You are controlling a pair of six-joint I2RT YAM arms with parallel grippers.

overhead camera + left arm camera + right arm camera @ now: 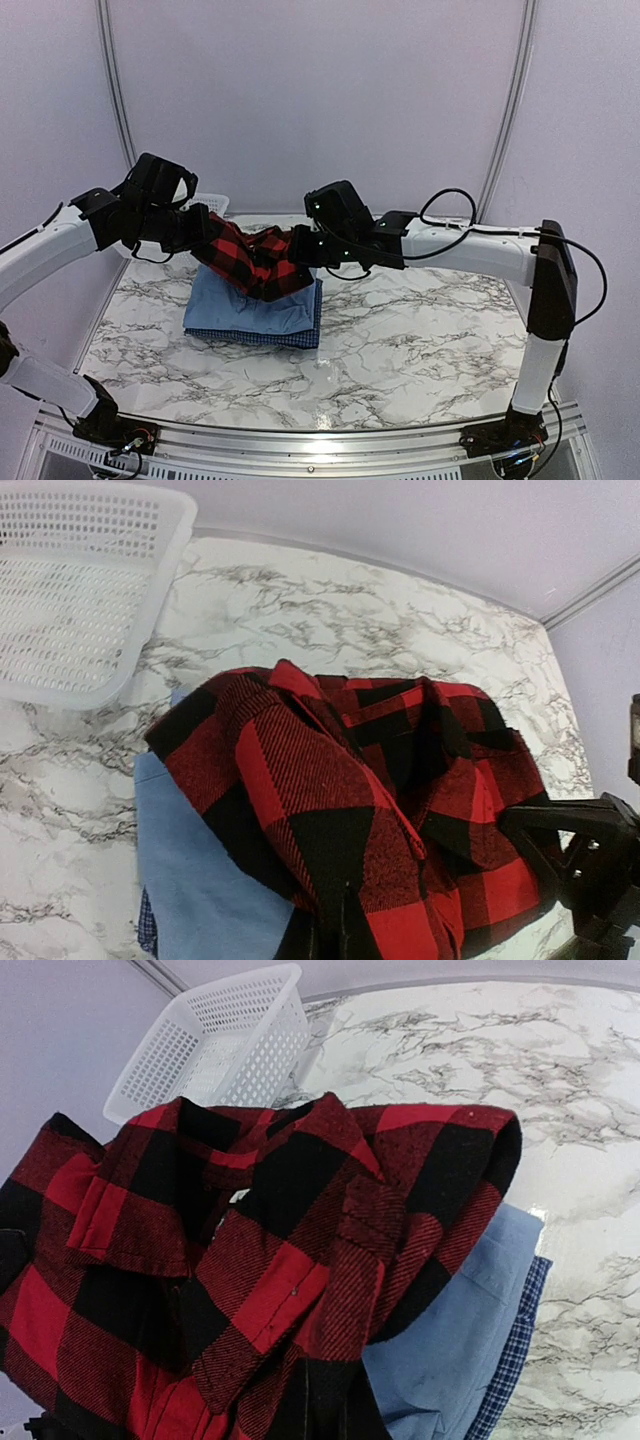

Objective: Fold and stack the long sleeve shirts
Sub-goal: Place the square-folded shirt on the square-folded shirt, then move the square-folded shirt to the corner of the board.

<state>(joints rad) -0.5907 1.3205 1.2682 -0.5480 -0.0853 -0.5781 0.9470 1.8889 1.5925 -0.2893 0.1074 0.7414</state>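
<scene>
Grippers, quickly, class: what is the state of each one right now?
Left gripper: shut on the plaid flannel shirt.
Right gripper: shut on the same plaid flannel shirt.

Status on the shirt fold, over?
Left pincer and right pincer both shut on plaid shirt. Plaid shirt bunched, slung between them over blue shirt, which lies folded on checked shirt. Basket behind, not in the way.

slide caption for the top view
Left gripper and right gripper hold the plaid shirt over the folded light blue shirt on the table.
</scene>
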